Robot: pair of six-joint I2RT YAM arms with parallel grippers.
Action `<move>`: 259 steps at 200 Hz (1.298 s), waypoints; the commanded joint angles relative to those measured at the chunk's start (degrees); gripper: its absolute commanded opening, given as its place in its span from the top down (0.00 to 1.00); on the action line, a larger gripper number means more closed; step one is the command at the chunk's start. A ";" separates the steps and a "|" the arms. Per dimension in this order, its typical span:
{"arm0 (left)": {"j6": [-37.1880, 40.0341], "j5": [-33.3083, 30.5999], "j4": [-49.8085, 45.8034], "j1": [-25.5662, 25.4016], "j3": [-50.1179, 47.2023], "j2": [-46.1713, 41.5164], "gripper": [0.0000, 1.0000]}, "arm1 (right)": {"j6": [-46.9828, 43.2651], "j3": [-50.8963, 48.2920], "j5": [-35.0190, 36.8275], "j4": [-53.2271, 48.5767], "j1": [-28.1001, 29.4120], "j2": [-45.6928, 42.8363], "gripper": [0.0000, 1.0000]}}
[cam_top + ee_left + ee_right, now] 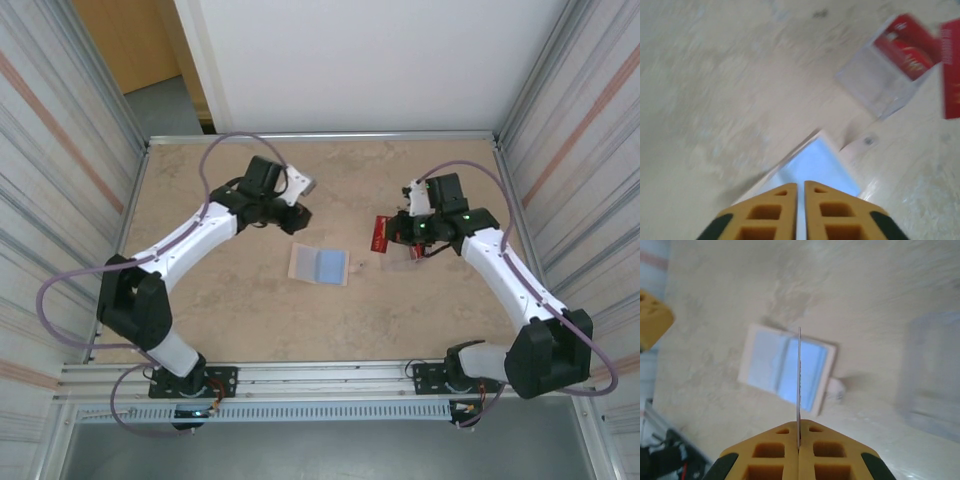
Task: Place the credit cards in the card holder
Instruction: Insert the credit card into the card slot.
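Observation:
My right gripper is shut on a red credit card, held above the table. In the right wrist view that card stands edge-on as a thin line. A clear plastic box is lying on the table just near of the right gripper. Red with pale markings shows through its far end. The held card hangs beside it. My left gripper is shut with nothing in it, over the far edge of the beige-and-blue card holder.
The beige card holder lies flat at the table's middle, between the two grippers. A metal rail runs along the near edge, and ribbed walls close both sides. A left fingertip shows at the far left.

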 commanded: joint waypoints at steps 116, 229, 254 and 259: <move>3.78 -1.88 -4.44 -2.54 -3.91 12.35 1.00 | 4.51 1.10 -14.41 13.46 8.37 22.66 1.00; 4.69 -4.18 -2.40 -1.55 -6.37 14.96 1.00 | 3.83 7.17 -15.44 13.44 11.28 32.95 1.00; 4.25 -4.03 -2.85 -0.33 -6.09 15.71 1.00 | 4.01 7.55 -15.62 13.65 11.73 34.02 1.00; 4.06 -3.87 -3.22 0.06 -5.90 15.94 1.00 | 4.09 7.52 -15.67 13.64 11.73 34.31 1.00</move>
